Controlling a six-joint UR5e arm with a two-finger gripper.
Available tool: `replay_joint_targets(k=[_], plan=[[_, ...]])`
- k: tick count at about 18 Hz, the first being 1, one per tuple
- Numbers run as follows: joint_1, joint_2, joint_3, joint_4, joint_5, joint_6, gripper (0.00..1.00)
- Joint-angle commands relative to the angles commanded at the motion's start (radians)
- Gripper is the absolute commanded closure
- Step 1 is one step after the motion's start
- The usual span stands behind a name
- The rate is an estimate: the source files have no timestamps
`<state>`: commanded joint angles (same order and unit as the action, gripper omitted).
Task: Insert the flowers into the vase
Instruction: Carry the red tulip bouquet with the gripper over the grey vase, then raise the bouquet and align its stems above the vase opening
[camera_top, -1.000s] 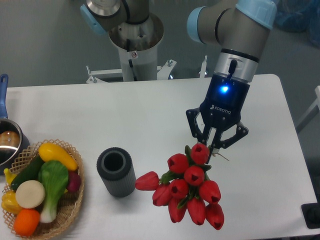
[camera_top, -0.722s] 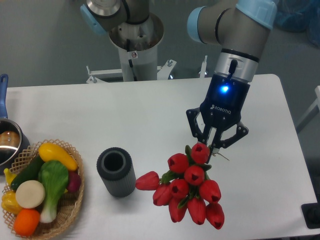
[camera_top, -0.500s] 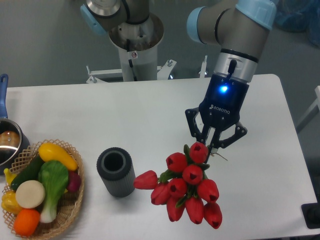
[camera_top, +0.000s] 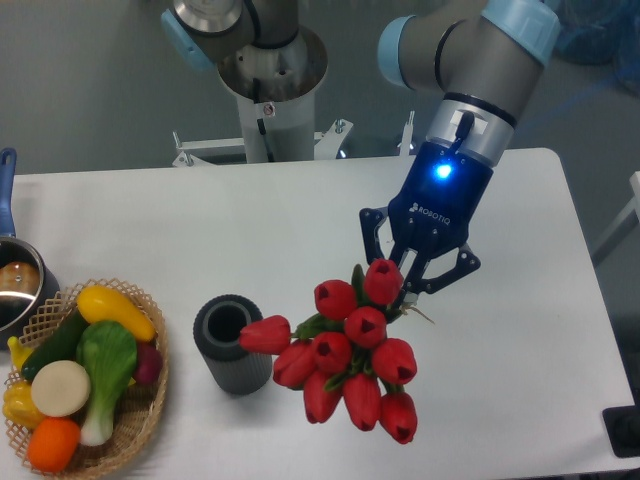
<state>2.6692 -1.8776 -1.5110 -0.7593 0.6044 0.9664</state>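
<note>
The grey arm with pale blue joint caps (camera_top: 470, 50) reaches in from the top right, its wrist angled down and slightly to the left, a blue light glowing on the dark gripper body. The black two-finger gripper (camera_top: 408, 290) points mostly level toward the camera, slanting a little down, with its linkages splayed to either side, and the fingertips are pinched in on the stem end of the bunch of red tulip buds with green leaves (camera_top: 345, 350); the exact contact is hidden behind the top bud, but the bunch hangs from that spot. The flowers fan out below and to the left of the gripper, heads toward the camera, and one bud sticks out sideways on the left so that in this view it overlaps the right edge of the short dark grey ribbed cylinder vase (camera_top: 230, 345). Whether that bud touches the rim cannot be told. The vase stands upright on the white table (camera_top: 250, 230), its mouth open and dark. Further left sits a wicker basket (camera_top: 140, 420) heaped with colourful toy vegetables, and at the left edge a metal pot with a blue handle (camera_top: 12, 285).
</note>
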Motion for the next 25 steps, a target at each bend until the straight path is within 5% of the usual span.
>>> replay_joint_targets(k=[7,12,21,25], plan=[[-0.072,-0.02,-0.008,0.002,-0.034,0.02,0.84],[-0.077,-0.032,-0.043,0.002,-0.233,0.089,0.83],[-0.039,-0.025,-0.21,0.0,-0.59,0.282,0.84],[-0.015,0.006,-0.305,0.002,-0.634,0.343,0.83]])
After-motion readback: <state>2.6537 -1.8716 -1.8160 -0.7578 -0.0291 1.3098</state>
